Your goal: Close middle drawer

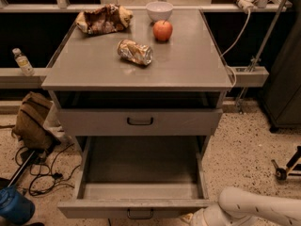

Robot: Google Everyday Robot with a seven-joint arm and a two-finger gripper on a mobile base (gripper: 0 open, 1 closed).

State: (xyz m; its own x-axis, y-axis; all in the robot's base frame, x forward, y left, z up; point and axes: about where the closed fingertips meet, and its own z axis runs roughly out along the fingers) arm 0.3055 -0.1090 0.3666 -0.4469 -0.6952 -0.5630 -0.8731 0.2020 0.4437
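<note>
The grey cabinet stands in the middle of the camera view. Its middle drawer is pulled far out toward me, a long empty grey tray with a low front panel and a small black bar handle at the bottom edge of the view. Above it, the taller-fronted top drawer stands slightly out. My gripper is at the bottom edge, right by the right end of the middle drawer's front panel. My white arm reaches in from the lower right. The lowest drawer is hidden.
On the cabinet top lie a crushed can, a red apple, a white bowl and a crumpled chip bag. A brown bag, cables and a blue object lie on the floor at left. A wheeled stand is at right.
</note>
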